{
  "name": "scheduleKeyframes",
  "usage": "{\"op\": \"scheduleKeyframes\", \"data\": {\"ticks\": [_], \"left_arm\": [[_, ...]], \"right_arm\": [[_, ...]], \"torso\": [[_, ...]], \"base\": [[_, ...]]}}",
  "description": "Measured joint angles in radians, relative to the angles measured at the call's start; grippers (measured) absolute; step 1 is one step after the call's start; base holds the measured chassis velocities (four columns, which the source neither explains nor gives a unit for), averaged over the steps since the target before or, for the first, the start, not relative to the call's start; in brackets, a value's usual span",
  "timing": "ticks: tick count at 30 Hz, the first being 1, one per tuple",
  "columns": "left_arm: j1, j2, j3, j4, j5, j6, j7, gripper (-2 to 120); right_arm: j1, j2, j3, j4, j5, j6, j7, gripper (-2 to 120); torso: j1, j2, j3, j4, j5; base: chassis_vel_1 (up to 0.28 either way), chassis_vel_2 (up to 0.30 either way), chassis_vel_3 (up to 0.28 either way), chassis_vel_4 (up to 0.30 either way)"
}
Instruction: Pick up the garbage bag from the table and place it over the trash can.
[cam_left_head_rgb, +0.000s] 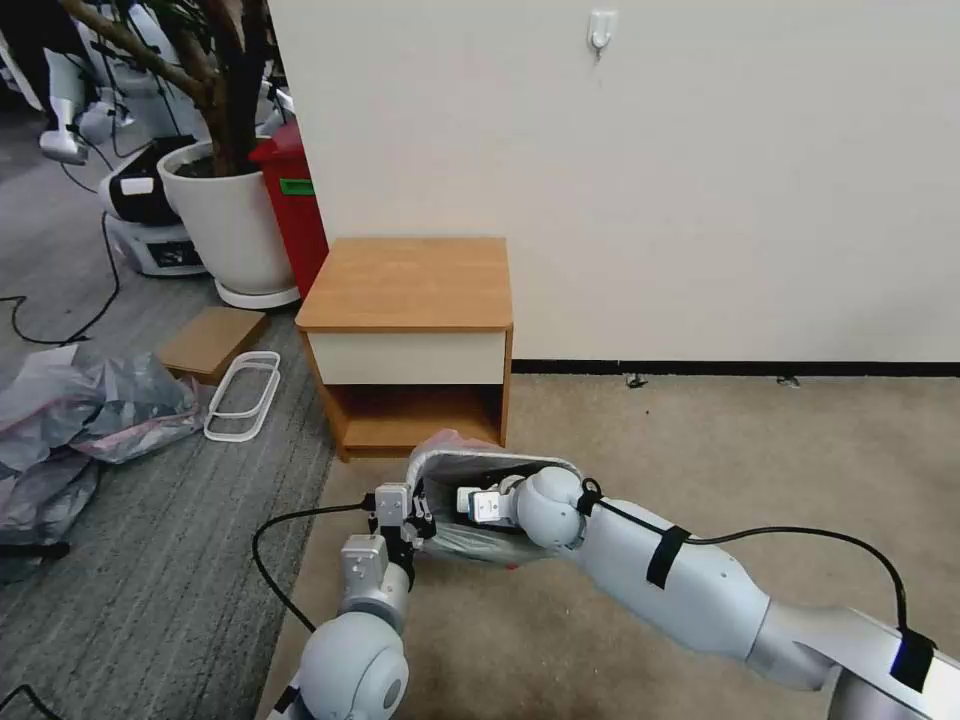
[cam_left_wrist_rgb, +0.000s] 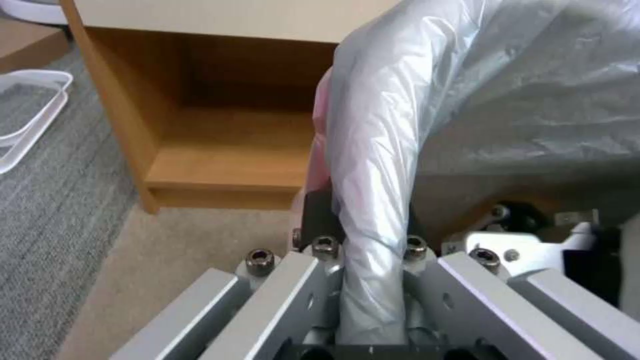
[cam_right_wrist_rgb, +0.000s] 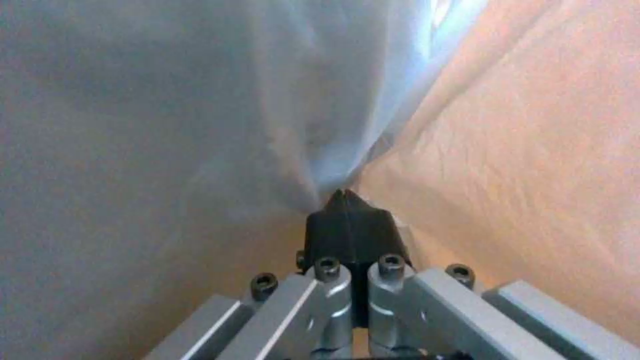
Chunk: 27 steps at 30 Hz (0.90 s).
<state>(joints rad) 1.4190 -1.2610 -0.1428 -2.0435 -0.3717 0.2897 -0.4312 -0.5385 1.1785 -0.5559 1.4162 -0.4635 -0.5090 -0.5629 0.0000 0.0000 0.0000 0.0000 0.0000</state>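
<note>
- I see the bag draped over the can on the carpet, just before the table.
- My left gripper pinches the bag's left rim.
- My right gripper, inside the bag, has its fingertips pressed together against the plastic.

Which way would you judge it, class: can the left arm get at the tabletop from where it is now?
Probably not as things stand. The left gripper is shut on the garbage bag, down at the trash can, below the table top. The path up looks free, but it would first have to let go.
</note>
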Motion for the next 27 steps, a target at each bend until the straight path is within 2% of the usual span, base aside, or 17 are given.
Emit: {"op": "scheduleKeyframes", "data": {"ticks": [27], "left_arm": [[-0.061, 0.003, 0.001, 0.052, -0.101, 0.005, -0.054, 1]], "right_arm": [[0.028, -0.047, -0.026, 0.075, 0.046, -0.008, -0.014, 0]], "torso": [[0.000, 0.000, 0.000, 0.0000, 0.0000]], "base": [[0.000, 0.000, 0.000, 0.000]]}}
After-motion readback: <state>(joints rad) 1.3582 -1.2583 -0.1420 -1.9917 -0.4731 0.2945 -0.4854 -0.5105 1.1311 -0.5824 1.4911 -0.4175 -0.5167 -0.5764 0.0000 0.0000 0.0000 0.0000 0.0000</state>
